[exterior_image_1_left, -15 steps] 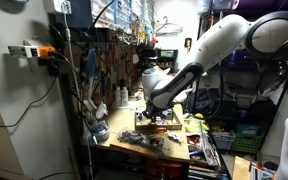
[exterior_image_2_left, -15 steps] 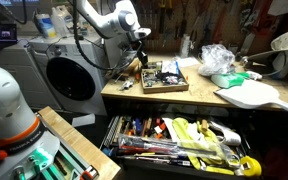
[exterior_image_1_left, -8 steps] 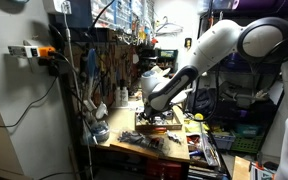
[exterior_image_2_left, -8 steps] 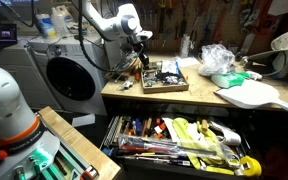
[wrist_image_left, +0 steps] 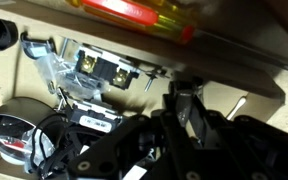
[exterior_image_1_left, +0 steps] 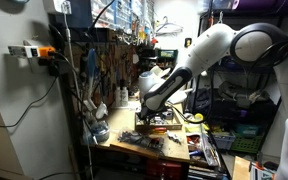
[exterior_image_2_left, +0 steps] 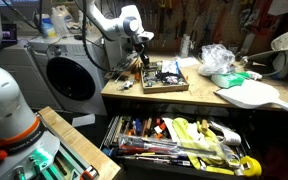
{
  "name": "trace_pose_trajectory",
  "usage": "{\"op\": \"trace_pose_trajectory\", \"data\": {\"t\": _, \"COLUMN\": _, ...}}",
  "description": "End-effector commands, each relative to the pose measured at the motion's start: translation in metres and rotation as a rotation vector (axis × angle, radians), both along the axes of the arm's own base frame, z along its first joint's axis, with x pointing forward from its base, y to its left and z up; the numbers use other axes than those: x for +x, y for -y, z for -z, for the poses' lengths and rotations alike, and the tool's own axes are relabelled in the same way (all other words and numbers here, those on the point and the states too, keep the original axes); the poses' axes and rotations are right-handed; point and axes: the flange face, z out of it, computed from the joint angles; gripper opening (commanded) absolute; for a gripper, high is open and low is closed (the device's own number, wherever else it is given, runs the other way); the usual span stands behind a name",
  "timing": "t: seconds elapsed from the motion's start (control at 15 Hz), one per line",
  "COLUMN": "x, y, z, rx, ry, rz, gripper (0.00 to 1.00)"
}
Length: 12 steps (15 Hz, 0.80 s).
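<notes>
Shifted a little since a second ago, the arm leans further over the table (exterior_image_2_left: 199,90), and its gripper (exterior_image_2_left: 141,62) hangs just above one end of the wooden tray (exterior_image_2_left: 166,86). Spread or pressed together, I cannot tell. Wrist view: a red-and-yellow screwdriver (wrist_image_left: 134,14) lies near a clear bag (wrist_image_left: 89,65).

Tray (exterior_image_2_left: 166,90) cluttered; bare bench (exterior_image_2_left: 202,89) between tray and bag (exterior_image_2_left: 219,58).

Claw (exterior_image_2_left: 141,62) over tray (exterior_image_2_left: 166,90) end on surface (exterior_image_2_left: 199,98); bag (exterior_image_2_left: 216,58) well apart beyond the tray; drawer (exterior_image_2_left: 164,160) below.
</notes>
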Motion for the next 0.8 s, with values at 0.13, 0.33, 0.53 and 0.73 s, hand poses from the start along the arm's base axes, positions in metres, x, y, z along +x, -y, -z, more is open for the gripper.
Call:
{"op": "trace_pose_trajectory", "data": {"t": 0.13, "x": 0.0111, "y": 0.0066, "z": 0.0041, "rx": 0.003, "ry": 0.011, "rz": 0.103, "gripper": 0.05}}
{"op": "trace_pose_trajectory", "data": {"t": 0.33, "x": 0.0115, "y": 0.0094, "z": 0.0071, "rx": -0.01, "ry": 0.003, "rz": 0.145, "gripper": 0.05}}
{"op": "trace_pose_trajectory", "data": {"t": 0.53, "x": 0.011, "y": 0.011, "z": 0.0077, "rx": -0.019, "ry": -0.004, "rz": 0.17, "gripper": 0.05}}
{"op": "trace_pose_trajectory", "data": {"t": 0.73, "x": 0.0088, "y": 0.009, "z": -0.0001, "rx": -0.006, "ry": -0.005, "rz": 0.15, "gripper": 0.51}}
